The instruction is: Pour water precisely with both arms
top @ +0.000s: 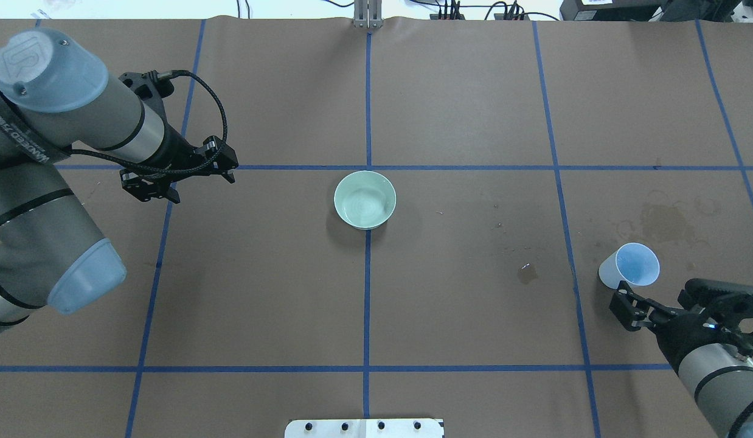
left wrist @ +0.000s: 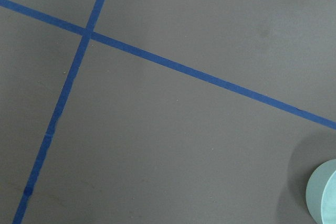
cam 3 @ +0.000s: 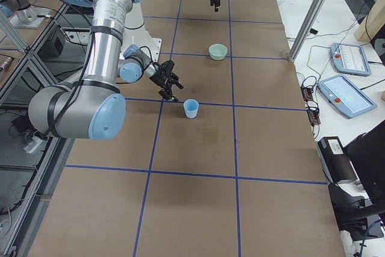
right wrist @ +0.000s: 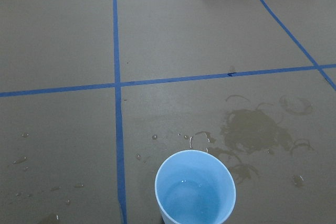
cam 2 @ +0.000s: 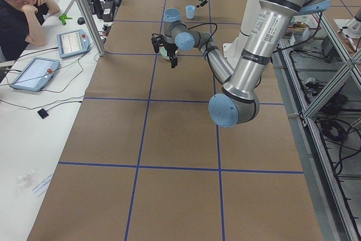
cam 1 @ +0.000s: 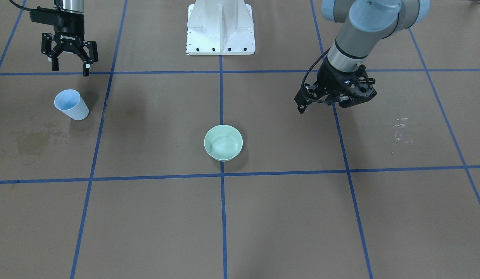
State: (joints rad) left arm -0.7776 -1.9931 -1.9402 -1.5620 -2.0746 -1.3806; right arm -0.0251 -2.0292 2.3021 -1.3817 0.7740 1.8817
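A light blue cup (cam 1: 71, 104) stands upright on the brown table, seen also in the overhead view (top: 632, 266). The water (right wrist: 193, 195) shows as faint glints inside it. My right gripper (cam 1: 70, 69) is open and empty, hanging just behind the cup on the robot's side and apart from it (top: 653, 299). A pale green bowl (cam 1: 223, 142) sits at the table's middle on a blue tape line (top: 365, 199). My left gripper (cam 1: 335, 100) is open and empty, raised over the table to the bowl's side (top: 179, 179). The left wrist view shows only the bowl's edge (left wrist: 323, 192).
Wet stains (top: 662, 222) and droplets (top: 527, 272) mark the table top near the cup. The white pedestal (cam 1: 220, 29) stands at the robot's side of the table. An operator (cam 2: 17, 9) sits at a side desk with tablets.
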